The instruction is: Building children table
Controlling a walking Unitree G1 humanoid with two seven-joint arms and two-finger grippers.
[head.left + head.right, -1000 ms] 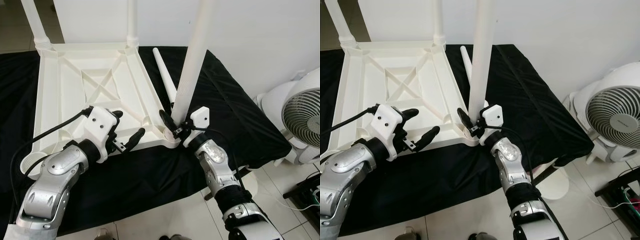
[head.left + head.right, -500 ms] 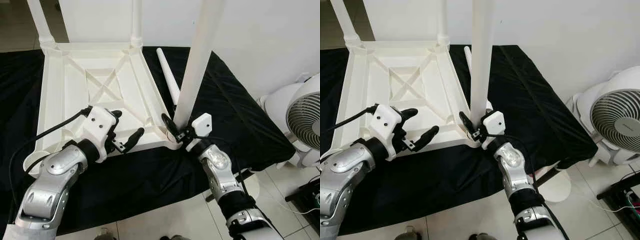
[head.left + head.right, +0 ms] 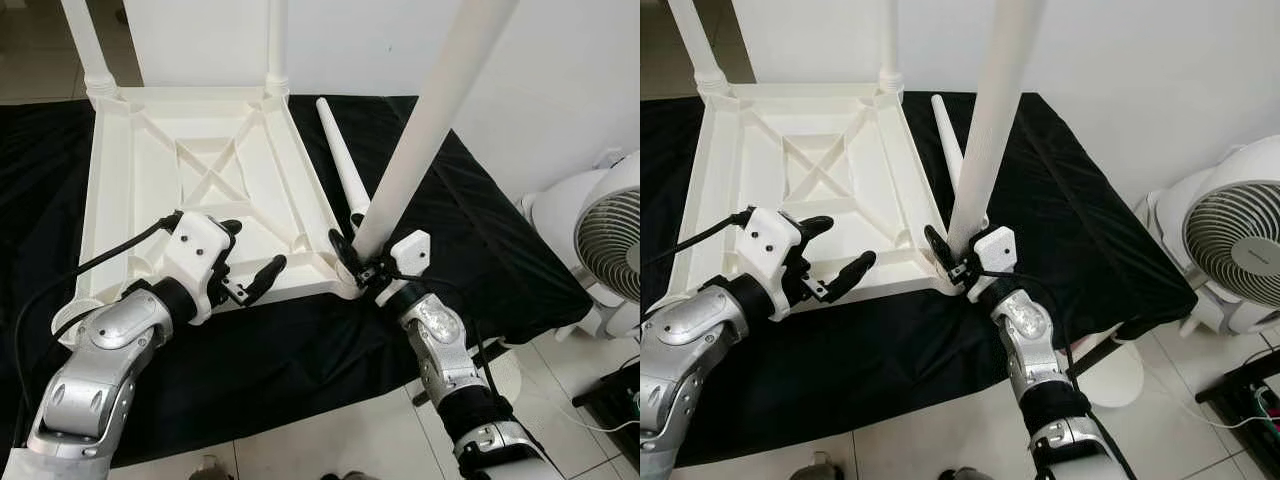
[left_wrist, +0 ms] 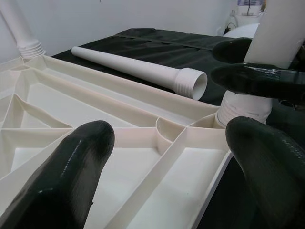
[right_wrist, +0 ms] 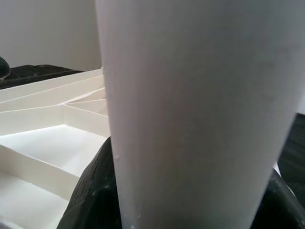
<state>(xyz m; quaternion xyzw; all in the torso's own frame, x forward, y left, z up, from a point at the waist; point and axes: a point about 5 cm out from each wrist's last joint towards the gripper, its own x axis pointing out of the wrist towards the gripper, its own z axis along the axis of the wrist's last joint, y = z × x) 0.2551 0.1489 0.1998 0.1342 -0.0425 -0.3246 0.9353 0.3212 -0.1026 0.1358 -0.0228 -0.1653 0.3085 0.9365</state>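
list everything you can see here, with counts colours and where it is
table top: 1, white, upside down on the black cloth
fitted legs: 2, white, upright at the far corners
held leg: 1, white, tilted at the near right corner
loose leg: 1, white, lying on the cloth beside the top
cloth: 1, black, under everything
fan: 1, white, floor at right
left gripper: open, over the near edge
right gripper: shut on the held leg's base
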